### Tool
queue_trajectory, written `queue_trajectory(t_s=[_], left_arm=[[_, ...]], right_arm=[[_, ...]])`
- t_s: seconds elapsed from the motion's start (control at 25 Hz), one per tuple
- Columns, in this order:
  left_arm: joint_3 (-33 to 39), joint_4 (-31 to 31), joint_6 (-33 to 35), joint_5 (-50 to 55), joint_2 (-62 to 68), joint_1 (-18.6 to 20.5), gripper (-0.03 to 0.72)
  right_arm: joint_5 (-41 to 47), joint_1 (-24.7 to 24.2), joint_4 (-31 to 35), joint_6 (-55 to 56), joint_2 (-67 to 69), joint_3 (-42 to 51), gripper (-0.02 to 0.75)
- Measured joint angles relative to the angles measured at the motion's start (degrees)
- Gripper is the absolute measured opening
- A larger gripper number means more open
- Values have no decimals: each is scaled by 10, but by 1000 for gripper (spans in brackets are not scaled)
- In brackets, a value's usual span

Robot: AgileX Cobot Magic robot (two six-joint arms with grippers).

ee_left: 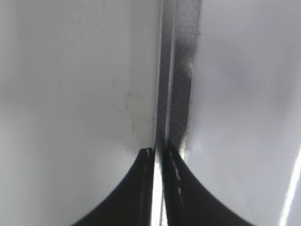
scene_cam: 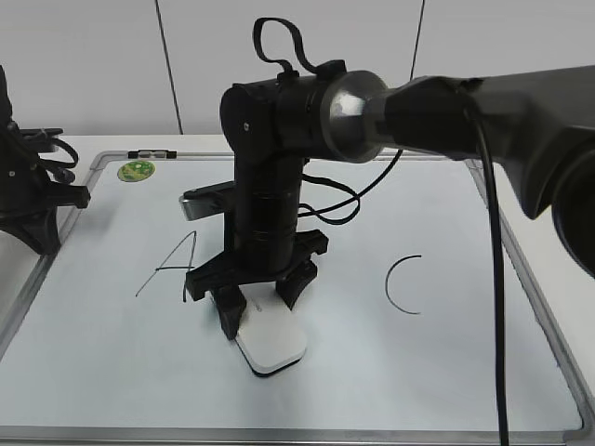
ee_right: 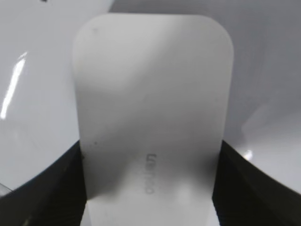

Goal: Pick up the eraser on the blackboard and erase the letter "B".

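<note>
From the exterior view, my right pincer (scene_cam: 260,311) stands upright over the middle of the blackboard (scene_cam: 390,372), its two fingers (scene_cam: 229,314) clamped on the long sides of the eraser (scene_cam: 272,346). The eraser lies flat on the board surface, a little toward the near edge of the worktop, between the black "A" (scene_cam: 172,268) on the left and the "C" (scene_cam: 403,284) on the right. I see no letter "B" here; my own arm covers the spot between the two, so I cannot tell whether any of it is left. A small green magnet (scene_cam: 137,170) sits by the far left corner of the board. My left pincer is parked off the left edge.

In the left wrist view, my left pincer (ee_left: 158,157) has its tips pressed nearly together with nothing between them, hanging over the board's silver frame (ee_left: 181,70).

In the right wrist view, the eraser (ee_right: 153,117) fills the frame, held by its long edges at the lettered end. I judge it light and rigid, with smooth plastic sides that could slip under sideways drag. The long edges near the middle are the right place to hold, with a firm squeeze and the base kept flat.
</note>
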Motion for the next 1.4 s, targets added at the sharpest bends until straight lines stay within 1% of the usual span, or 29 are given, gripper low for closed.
queue_trajectory(t_s=[0.24, 0.4, 0.48, 0.64, 0.68, 0.76, 0.8, 0.84, 0.88, 1.0, 1.08, 1.24, 1.4], left_arm=[[0, -1, 1, 0, 0, 0, 24], [0, -3, 1, 0, 0, 0, 24], [0, -3, 1, 0, 0, 0, 24], [0, -4, 2, 0, 0, 0, 24], [0, -4, 2, 0, 0, 0, 24], [0, -4, 2, -1, 0, 0, 24], [0, -4, 2, -1, 0, 0, 24], [0, -4, 2, -1, 0, 0, 24], [0, -4, 2, -1, 0, 0, 24], [0, -4, 2, -1, 0, 0, 24], [0, -4, 2, -1, 0, 0, 24], [0, -4, 2, -1, 0, 0, 24], [0, -4, 2, -1, 0, 0, 24]], right_arm=[[0, -53, -6, 2, -1, 0, 521], [0, -65, -6, 3, -7, 0, 521], [0, -65, -16, 3, -13, 0, 521], [0, -75, -78, 18, -51, -29, 521], [0, -86, -105, 31, -72, -34, 521], [0, -107, -126, 45, -92, -38, 521], [0, -132, -138, 51, -103, -39, 521], [0, -143, -139, 52, -107, -39, 521], [2, -170, -142, 56, -111, -39, 521], [5, -226, -143, 58, -114, -39, 521], [5, -251, -140, 58, -116, -36, 521], [6, -284, -123, 57, -121, -5, 521], [6, -306, -117, 52, -121, 40, 521]])
